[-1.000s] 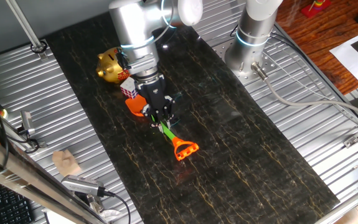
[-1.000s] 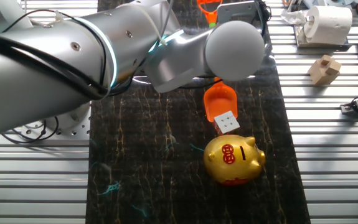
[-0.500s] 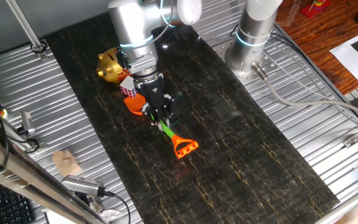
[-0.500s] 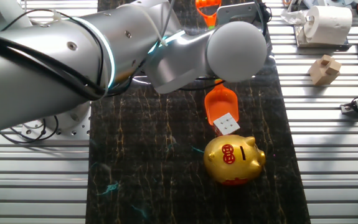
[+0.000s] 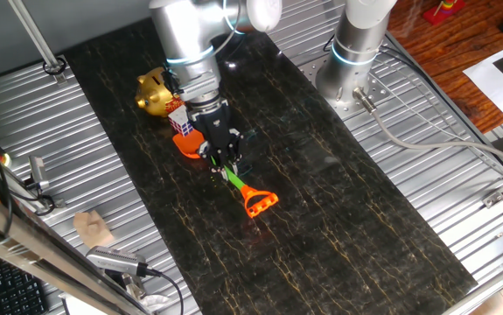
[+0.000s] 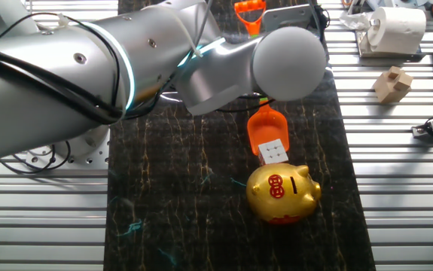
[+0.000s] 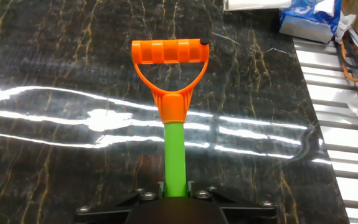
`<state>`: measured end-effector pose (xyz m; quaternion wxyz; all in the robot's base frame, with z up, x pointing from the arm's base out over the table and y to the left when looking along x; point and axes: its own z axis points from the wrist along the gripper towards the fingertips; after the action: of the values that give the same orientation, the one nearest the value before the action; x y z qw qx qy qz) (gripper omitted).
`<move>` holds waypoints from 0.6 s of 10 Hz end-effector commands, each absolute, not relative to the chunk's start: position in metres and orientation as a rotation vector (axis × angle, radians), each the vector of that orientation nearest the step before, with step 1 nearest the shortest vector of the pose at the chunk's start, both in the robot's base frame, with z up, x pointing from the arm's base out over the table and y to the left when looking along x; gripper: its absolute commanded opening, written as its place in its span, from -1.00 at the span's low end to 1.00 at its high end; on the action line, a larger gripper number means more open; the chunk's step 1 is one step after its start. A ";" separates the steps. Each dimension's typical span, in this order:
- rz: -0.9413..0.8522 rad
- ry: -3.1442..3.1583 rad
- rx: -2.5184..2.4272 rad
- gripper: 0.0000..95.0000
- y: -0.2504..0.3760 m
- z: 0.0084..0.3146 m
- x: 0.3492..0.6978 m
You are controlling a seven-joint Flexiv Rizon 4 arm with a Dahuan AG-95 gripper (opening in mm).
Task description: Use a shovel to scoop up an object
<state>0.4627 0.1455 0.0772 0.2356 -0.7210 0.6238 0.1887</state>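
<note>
My gripper (image 5: 225,163) is shut on the green shaft of the shovel (image 5: 234,181); in the hand view the gripper (image 7: 175,186) clamps the shaft (image 7: 174,155) and the orange D-shaped handle (image 7: 169,62) points away. The orange blade (image 5: 190,143) lies flat on the black mat, its front edge against the small white and blue cube (image 5: 181,122). In the other fixed view the cube (image 6: 274,152) sits on the tip of the blade (image 6: 265,128), pressed against the gold piggy bank (image 6: 282,193).
The gold piggy bank (image 5: 156,92) stands behind the cube. The robot base (image 5: 353,52) is at the back right. A wooden block (image 6: 393,83), a tissue roll (image 6: 395,26) and cables lie on the metal table beside the mat (image 5: 321,210).
The shovel has slid a little toward the piggy bank, pushing the blade under the cube. The handle end has shifted the same way with the gripper.
</note>
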 end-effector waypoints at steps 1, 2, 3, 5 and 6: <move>0.513 1.710 -1.992 -1.00 0.143 0.078 0.461; 0.512 1.710 -1.995 -1.00 0.141 0.078 0.461; 0.512 1.710 -1.997 -1.00 0.140 0.078 0.460; 0.507 1.708 -2.006 -1.00 0.137 0.077 0.460; 0.507 1.707 -2.008 -1.00 0.136 0.077 0.459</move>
<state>0.4590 0.1350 0.0770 0.2259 -0.7289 0.6197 0.1833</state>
